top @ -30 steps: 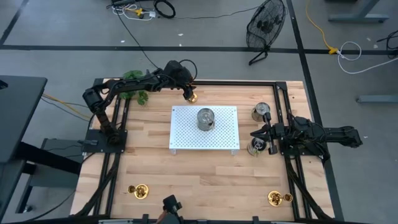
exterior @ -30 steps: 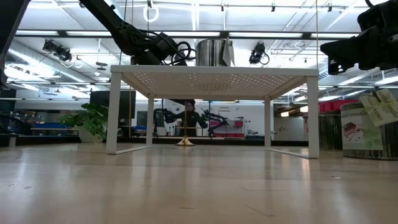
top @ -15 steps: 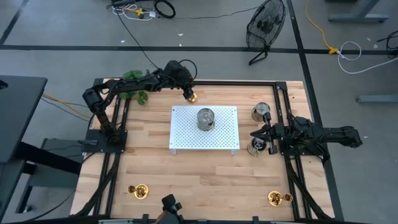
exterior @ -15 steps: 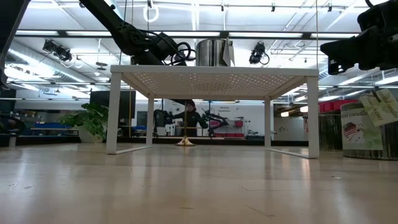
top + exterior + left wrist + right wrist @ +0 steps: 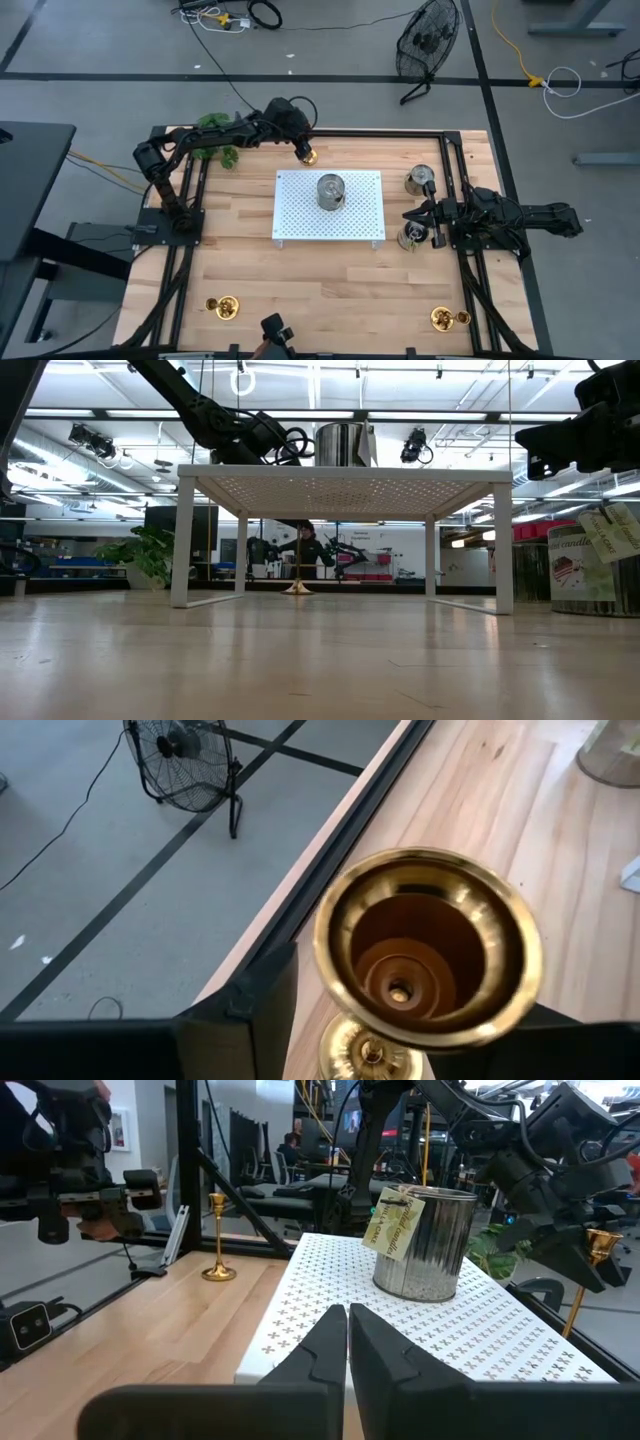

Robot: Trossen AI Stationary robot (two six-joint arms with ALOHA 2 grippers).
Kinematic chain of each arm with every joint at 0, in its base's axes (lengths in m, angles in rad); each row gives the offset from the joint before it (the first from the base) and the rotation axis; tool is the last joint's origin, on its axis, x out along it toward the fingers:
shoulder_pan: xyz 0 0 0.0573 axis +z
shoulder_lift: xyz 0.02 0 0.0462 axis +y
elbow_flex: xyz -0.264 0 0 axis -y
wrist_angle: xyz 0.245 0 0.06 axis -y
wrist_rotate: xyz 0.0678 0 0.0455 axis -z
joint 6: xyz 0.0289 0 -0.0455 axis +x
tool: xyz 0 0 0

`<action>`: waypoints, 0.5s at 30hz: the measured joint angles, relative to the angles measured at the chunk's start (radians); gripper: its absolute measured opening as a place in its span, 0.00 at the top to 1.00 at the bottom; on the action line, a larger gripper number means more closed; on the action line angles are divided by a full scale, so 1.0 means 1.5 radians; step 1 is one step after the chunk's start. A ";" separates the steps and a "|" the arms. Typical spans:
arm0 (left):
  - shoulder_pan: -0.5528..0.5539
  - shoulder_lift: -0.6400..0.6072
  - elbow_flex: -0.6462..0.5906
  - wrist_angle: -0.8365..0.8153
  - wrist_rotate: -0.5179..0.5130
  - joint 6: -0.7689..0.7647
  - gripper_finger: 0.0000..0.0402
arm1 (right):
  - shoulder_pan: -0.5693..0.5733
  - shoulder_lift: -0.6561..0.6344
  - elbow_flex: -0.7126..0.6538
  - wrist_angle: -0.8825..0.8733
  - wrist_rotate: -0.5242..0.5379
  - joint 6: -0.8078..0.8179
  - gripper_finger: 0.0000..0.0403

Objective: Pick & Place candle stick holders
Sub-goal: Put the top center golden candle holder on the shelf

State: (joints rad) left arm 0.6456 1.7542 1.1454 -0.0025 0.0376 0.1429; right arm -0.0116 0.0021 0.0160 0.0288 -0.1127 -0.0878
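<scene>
- Where the desk (image 5: 250,270) meets its far edge, we see the left pincer (image 5: 303,147) closing around the tall candle stick holder (image 5: 308,156), just beyond the far left corner of the white perforated stand (image 5: 360,215).
- In the left wrist view we look straight down into the cup of this tall candle stick holder (image 5: 430,960), with its round base below it and the dark fingers (image 5: 250,1010) on either side of the stem.
- From the low view we find the holder's base (image 5: 297,588) sitting on the desk behind the stand.
- On top of the stand we see a metal tin (image 5: 330,191) with a paper tag.
- We find one short candle stick holder (image 5: 226,304) near the near left corner of the desk and the other short candle stick holder (image 5: 443,318) near the near right corner.
- The right pincer (image 5: 412,216) hangs at the right edge of the stand, and in its wrist view we see its fingers (image 5: 330,1342) pressed together with nothing between them.
- Beside the right pincer we see two more tins, one (image 5: 421,181) towards the far edge and one (image 5: 410,236) just nearer.
</scene>
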 joint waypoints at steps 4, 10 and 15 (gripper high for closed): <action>0.000 0.000 0.000 0.000 0.000 0.000 0.54 | 0.000 0.000 0.000 0.000 0.000 0.000 0.95; 0.002 0.000 0.000 0.005 -0.006 0.000 0.54 | 0.000 0.000 0.000 0.000 0.000 0.000 0.95; 0.005 0.000 0.000 0.021 -0.008 0.000 0.54 | 0.000 0.000 0.000 0.000 0.000 0.000 0.95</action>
State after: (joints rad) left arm 0.6525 1.7542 1.1454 0.0290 0.0261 0.1422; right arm -0.0116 0.0021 0.0161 0.0288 -0.1127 -0.0875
